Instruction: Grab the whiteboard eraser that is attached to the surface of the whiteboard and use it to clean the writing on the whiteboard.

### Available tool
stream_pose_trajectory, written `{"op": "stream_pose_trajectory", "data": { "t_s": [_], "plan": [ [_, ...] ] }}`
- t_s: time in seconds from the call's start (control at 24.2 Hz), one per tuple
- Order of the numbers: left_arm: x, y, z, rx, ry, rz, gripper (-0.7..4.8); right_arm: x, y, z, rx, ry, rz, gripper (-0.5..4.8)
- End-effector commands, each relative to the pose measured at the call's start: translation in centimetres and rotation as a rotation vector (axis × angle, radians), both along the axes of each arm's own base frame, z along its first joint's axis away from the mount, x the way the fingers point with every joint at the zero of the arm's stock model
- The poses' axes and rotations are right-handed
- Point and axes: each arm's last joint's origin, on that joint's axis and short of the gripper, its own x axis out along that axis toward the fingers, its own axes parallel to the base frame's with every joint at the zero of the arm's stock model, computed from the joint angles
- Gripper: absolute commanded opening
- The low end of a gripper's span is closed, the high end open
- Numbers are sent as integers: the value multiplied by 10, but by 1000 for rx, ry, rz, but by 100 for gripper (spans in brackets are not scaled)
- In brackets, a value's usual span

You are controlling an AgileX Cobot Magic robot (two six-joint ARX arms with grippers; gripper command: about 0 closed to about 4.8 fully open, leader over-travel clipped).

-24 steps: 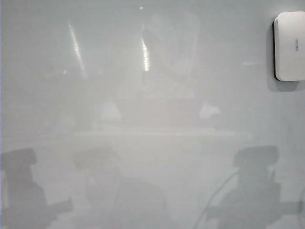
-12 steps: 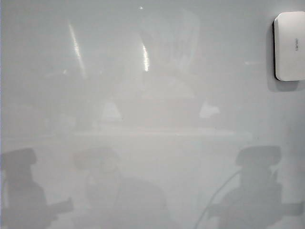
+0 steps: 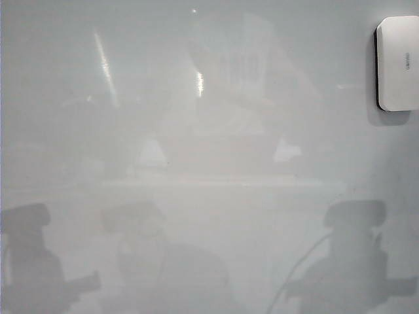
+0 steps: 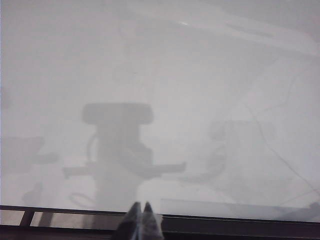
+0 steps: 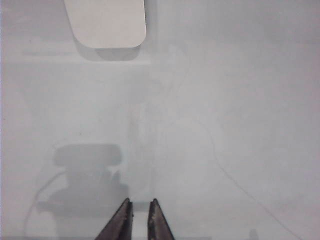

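At the upper right edge of the exterior view, the whiteboard eraser (image 3: 399,63) sits flat on the whiteboard (image 3: 209,170), untouched. No writing shows on the board. Well short of the eraser, the right gripper (image 5: 139,220) has its jaws narrowly parted and empty. The left gripper (image 4: 141,221) has its jaws pressed together, holding nothing.

Non-task items noted: a short bright streak (image 3: 200,83) of reflected light, central in the exterior view. A longer slanted streak (image 3: 105,65) lies to its left. Three grey shadows sit well below it: one at far left (image 3: 29,261), one below-left (image 3: 150,255), one below-right (image 3: 353,252). A dark rail (image 4: 240,224) appears in the left wrist view; its position relative to the streak cannot be told.
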Motion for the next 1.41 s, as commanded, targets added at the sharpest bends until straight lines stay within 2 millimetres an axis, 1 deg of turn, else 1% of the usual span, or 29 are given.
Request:
{"op": "stream_pose_trajectory", "data": {
  "t_s": [0.04, 0.37, 0.41, 0.46, 0.5, 0.66, 0.83, 1.41],
  "plan": [
    [0, 0, 1, 5, -7, 1, -5, 0, 0, 1, -10, -15, -11, 63],
    [0, 0, 1, 5, -7, 1, -5, 0, -1, 0, -11, -13, -25, 63],
    [0, 0, 1, 5, -7, 1, -5, 0, -1, 0, -11, -11, -26, 55],
    [0, 0, 1, 5, -7, 1, -6, 0, -1, 0, -11, -10, -25, 27],
    [0, 0, 1, 5, -7, 1, -6, 0, -1, 0, -11, -7, -25, -11],
    [0, 0, 1, 5, -7, 1, -5, 0, -1, -1, -10, -1, -26, -8],
    [0, 0, 1, 5, -7, 1, -5, -1, -1, -5, -9, 45, -30, -7],
    [0, 0, 1, 5, -7, 1, -5, -1, -1, -5, -8, 45, -25, -7]
  ]
}}
